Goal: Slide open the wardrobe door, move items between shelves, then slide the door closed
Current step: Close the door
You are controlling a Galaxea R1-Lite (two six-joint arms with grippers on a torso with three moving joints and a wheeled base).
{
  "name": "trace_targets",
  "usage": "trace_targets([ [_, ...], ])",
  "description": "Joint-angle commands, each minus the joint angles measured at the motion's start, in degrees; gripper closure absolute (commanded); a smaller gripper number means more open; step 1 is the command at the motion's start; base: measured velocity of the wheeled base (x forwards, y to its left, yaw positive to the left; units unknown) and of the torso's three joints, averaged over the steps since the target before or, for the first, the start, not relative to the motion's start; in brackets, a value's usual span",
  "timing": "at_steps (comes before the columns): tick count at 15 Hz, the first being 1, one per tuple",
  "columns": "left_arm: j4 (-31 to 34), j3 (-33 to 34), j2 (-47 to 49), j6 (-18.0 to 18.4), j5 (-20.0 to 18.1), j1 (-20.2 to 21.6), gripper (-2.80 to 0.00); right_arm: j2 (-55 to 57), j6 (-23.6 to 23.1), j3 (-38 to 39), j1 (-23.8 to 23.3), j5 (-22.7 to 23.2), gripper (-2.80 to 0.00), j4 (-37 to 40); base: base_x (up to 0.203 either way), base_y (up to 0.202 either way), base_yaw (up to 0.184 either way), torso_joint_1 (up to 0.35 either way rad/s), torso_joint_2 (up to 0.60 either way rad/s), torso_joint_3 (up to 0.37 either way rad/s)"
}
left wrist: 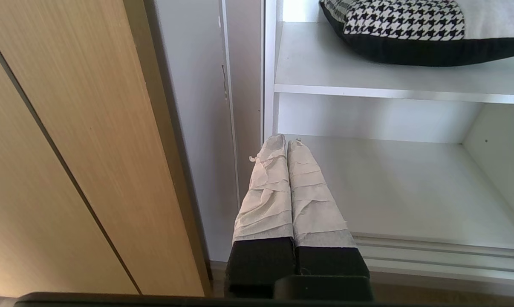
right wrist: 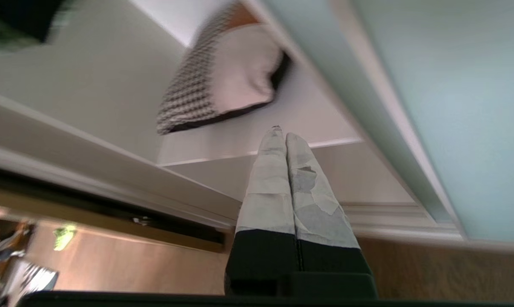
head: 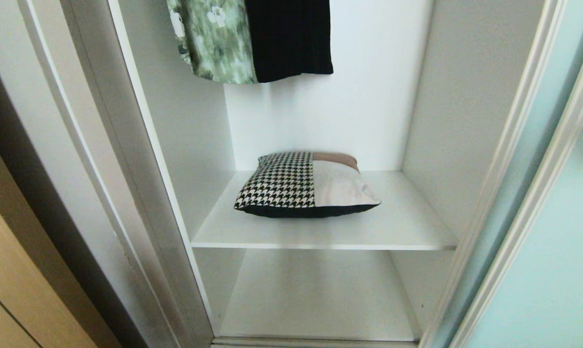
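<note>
The frosted pale blue-green sliding wardrobe door (head: 557, 251) stands slid aside at the right, leaving the wardrobe open. A cushion-like item (head: 305, 185) with a houndstooth patch, beige patches and a dark underside lies on the upper shelf (head: 407, 232). The lower shelf (head: 320, 299) beneath it is bare. Neither arm shows in the head view. My left gripper (left wrist: 286, 141) is shut on nothing, low in front of the wardrobe's left post. My right gripper (right wrist: 281, 135) is shut and empty too, outside the wardrobe near the door (right wrist: 449, 98), pointing toward the item (right wrist: 223, 89).
A green floral garment (head: 209, 38) and a black one (head: 289, 38) hang above the upper shelf. A tan wooden panel (left wrist: 69, 149) flanks the wardrobe on the left. The floor track (left wrist: 436, 251) runs along the wardrobe's front.
</note>
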Motion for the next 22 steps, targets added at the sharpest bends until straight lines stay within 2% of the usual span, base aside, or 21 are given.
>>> trace_targets([
  [1,0.0,0.0,0.1,0.0,0.0,0.0,0.0,4.1,1.5,-2.1,2.3,-2.7,0.0,0.2,0.0,0.0,0.0,0.0,0.0,0.0],
  [4,-0.1,0.0,0.1,0.0,0.0,0.1,0.0,7.2,6.3,-6.0,2.8,-3.0,0.0,0.2,0.0,0.0,0.0,0.0,0.0,0.0],
  [9,0.0,0.0,0.1,0.0,0.0,0.0,0.0,10.3,7.0,-8.5,3.7,-4.3,0.0,0.2,0.0,0.0,0.0,0.0,0.0,0.0],
  [16,0.0,0.0,0.1,0.0,0.0,0.0,0.0,13.8,11.0,-12.5,8.2,-9.8,0.0,0.0,0.0,0.0,0.0,0.0,0.0,0.0],
  [22,0.0,0.0,0.1,0.0,0.0,0.0,0.0,15.9,12.2,-14.8,8.2,-10.1,0.0,-0.1,0.0,0.0,0.0,0.0,0.0,0.0],
])
